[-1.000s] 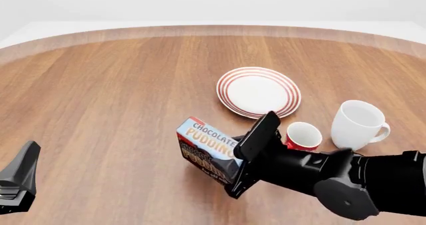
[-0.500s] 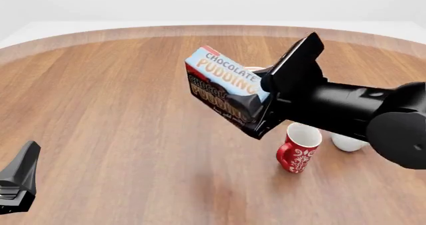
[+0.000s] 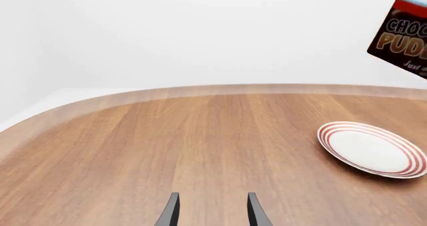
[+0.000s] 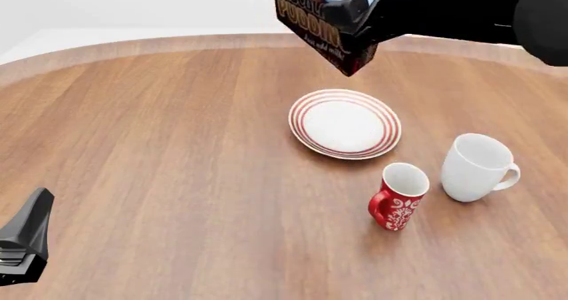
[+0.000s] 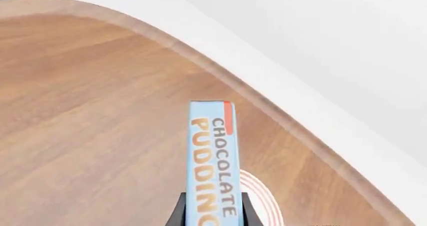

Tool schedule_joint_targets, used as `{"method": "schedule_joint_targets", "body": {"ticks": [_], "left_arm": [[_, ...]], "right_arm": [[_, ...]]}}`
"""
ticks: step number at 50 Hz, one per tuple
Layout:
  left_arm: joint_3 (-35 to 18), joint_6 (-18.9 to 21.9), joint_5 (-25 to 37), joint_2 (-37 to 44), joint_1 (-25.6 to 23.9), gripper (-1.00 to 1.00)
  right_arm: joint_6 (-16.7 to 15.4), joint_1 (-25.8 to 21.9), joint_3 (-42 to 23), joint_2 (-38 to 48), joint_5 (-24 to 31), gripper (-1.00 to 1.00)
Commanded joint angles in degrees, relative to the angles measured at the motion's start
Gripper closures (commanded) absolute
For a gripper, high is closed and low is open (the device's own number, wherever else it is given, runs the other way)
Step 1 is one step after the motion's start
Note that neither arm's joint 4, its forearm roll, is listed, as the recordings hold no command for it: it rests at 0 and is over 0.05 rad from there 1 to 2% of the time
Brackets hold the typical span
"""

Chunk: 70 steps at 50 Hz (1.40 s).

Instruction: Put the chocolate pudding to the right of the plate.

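My right gripper [image 5: 209, 217] is clamped on the pudding [image 4: 326, 17], one finger on each broad face of the carton, which sticks out ahead of my jaws with its blue top up. I hold it high in the air, well above the table [image 4: 159, 147]. The plate [image 4: 344, 123] lies below my jaws and a little nearer the camera side; it is bare. Past the plate, on its near right, stand a red mug [image 4: 398, 195] and a white mug [image 4: 475, 166], close to each other but apart.

My left gripper [image 3: 211, 211] hangs low over the wood with its fingers spread and nothing between them, far from all of this.

As I judge it, the carry is under way and the setting-down is all that remains. The risks I see:

- The carton is tilted in my grip. If I lower it that way, a corner may land first and it could topple.
- The white mug sits on the side where I must go. Coming down too near it, my fingers or the carton might knock it.
- Dropping too close could leave the carton on the plate's rim rather than beside it.
- Letting go from height would let it bounce or tumble.
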<state>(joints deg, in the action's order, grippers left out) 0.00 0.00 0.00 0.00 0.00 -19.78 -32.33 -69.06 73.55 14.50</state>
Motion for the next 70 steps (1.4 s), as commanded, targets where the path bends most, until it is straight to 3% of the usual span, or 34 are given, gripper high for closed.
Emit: {"method": "schedule_joint_targets", "body": {"ticks": [1,9,17,26,32,44,54,59,70], "left_arm": [[0.0,0.0,0.0,0.0,0.0,-1.0],[0.0,0.0,0.0,0.0,0.0,-1.0],[0.0,0.0,0.0,0.0,0.0,-1.0],[0.0,0.0,0.0,0.0,0.0,-1.0],[0.0,0.0,0.0,0.0,0.0,-1.0],[0.0,0.0,0.0,0.0,0.0,-1.0],[0.0,0.0,0.0,0.0,0.0,-1.0],[0.0,0.0,0.0,0.0,0.0,-1.0],[0.0,0.0,0.0,0.0,0.0,-1.0]], "right_arm": [[2.56,6.37,-15.21,9.81,4.46,1.0],[6.5,12.52,-27.57,19.16,7.62,1.0],[7.44,18.23,-37.16,28.23,10.4,1.0],[5.82,22.76,-53.85,40.11,17.63,1.0],[5.12,25.65,-58.1,43.89,19.14,1.0],[4.66,31.02,-59.1,49.43,18.13,1.0],[3.47,33.07,-54.29,50.29,14.71,1.0],[2.24,35.35,-48.38,49.61,10.58,1.0],[2.54,36.37,-42.47,49.25,7.06,1.0]]}}
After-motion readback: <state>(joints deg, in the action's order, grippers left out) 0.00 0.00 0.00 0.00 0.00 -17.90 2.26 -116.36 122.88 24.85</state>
